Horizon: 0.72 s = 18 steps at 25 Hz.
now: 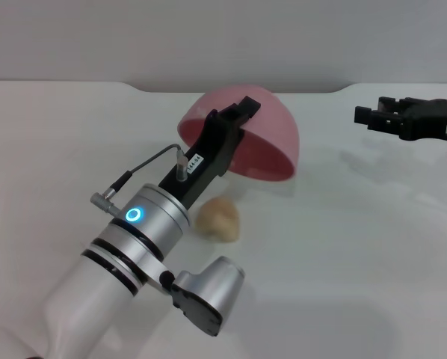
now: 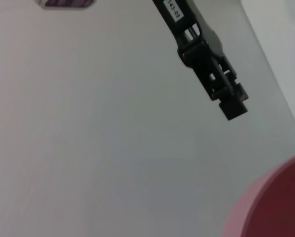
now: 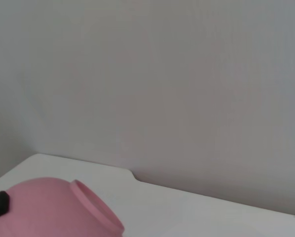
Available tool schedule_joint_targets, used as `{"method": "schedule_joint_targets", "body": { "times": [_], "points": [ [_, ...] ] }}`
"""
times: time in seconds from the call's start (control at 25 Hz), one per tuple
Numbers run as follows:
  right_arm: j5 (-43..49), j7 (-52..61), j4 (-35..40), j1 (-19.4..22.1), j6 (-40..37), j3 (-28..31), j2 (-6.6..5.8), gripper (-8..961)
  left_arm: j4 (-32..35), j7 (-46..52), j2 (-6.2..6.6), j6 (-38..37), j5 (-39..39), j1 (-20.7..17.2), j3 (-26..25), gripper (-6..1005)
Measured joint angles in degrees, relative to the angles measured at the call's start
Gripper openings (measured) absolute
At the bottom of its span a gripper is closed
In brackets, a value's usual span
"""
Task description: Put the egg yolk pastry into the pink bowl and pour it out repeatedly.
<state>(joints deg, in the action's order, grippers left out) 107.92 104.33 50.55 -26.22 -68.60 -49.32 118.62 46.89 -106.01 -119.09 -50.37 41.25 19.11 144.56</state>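
The left gripper (image 1: 242, 112) is clamped on the rim of the pink bowl (image 1: 264, 138), tipped up on edge above the white table (image 1: 343, 247). The egg yolk pastry (image 1: 218, 218) lies just beside the bowl. Well off from the bowl hovers the right gripper (image 1: 364, 116); whether its fingers are together I cannot tell.

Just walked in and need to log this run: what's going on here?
The left end effector holds the pink bowl by its rim, tipped on its side above the white table. The egg yolk pastry lies on the table just in front of the bowl, so it appears to have been poured out. The right end effector hovers off to the right, holding nothing.
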Motion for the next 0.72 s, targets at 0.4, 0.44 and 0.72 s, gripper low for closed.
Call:
{"method": "schedule_joint_targets", "body": {
  "times": [0.4,0.44,0.72],
  "points": [
    [0.0,0.0,-1.0,0.0,0.1,-0.3,0.09,613,7.0,8.7,0.07,-1.8,18.5,0.5,-3.0,0],
    [0.0,0.0,-1.1,-0.1,0.0,-0.4,0.07,614,9.3,9.1,0.16,-0.1,23.0,0.3,-4.5,0],
    [0.1,0.0,-1.5,-1.0,0.0,-0.7,0.08,615,23.9,8.8,0.98,30.7,46.9,-3.8,-27.5,-2]
  ]
}}
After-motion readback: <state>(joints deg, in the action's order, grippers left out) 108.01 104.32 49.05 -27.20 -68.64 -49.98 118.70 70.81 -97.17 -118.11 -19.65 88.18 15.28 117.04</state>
